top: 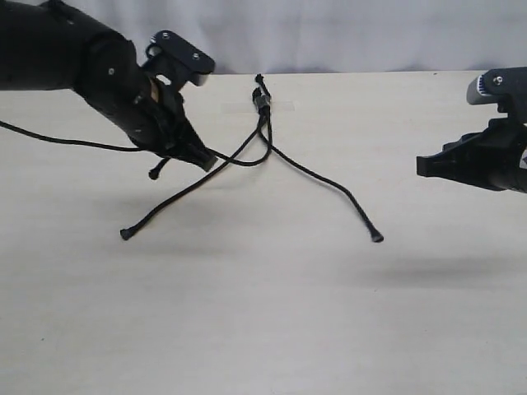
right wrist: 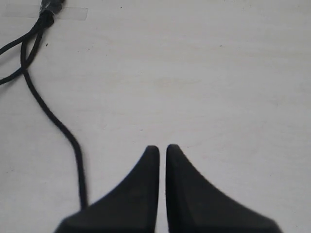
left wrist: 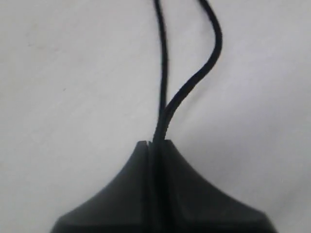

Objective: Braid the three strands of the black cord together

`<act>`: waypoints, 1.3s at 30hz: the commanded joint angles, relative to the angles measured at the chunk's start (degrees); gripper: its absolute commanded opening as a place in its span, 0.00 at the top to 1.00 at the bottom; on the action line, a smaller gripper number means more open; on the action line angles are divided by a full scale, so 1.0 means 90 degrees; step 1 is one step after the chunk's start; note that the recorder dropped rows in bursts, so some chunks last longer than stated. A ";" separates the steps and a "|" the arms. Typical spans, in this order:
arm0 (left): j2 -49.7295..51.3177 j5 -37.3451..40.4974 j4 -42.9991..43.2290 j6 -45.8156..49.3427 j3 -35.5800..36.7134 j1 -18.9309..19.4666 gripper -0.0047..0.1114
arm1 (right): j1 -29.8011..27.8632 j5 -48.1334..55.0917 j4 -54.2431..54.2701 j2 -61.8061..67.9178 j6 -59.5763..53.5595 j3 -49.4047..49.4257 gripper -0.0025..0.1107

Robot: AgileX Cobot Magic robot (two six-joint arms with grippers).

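Cord (top: 262, 103) unbraided: left pincer (left wrist: 154, 144) clamps one strand (left wrist: 194, 80); right pincer (right wrist: 163, 148) narrow, empty. Next, cross it over the middle.

- Exterior: raised, mid-range, facing across the table (top: 263, 329)
- Left wrist: close behind left gripper (left wrist: 154, 144), facing past its tips
- Right wrist: likewise behind right gripper (right wrist: 163, 148); shares black cord (right wrist: 45, 18) top with exterior

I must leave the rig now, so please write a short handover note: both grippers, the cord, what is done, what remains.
Left gripper: jaws shut on one strand.
Right gripper: jaws closed, empty, away to the right.
Black cord: taped top at far side of the table; other two strands lie spread, one left, one right.
Done: no braid visible.
Left: all the braiding.
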 commanded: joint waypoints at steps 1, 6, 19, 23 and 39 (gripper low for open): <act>0.0223 -0.0092 0.0019 -0.0041 0.0005 0.0493 0.96 | -0.0040 -0.0088 0.0026 -0.0043 0.0040 0.0042 0.94; 0.0750 -0.0424 0.0019 -0.0017 0.0005 0.0775 0.96 | -0.0040 -0.0088 0.0026 -0.0043 0.0040 0.0042 0.94; 0.1670 -0.0376 -0.0445 0.0007 0.0005 0.0732 0.96 | -0.0040 -0.0102 0.0026 -0.0043 0.0040 0.0042 0.94; 0.1670 0.0443 -0.1656 0.0734 0.0005 0.0007 0.96 | -0.0040 -0.0318 0.0059 -0.0043 0.0040 0.0121 0.94; 0.0475 0.0749 -0.2262 0.1628 -0.0294 -0.0301 0.96 | -0.0040 -0.0336 0.0073 -0.0043 0.0040 0.0151 0.94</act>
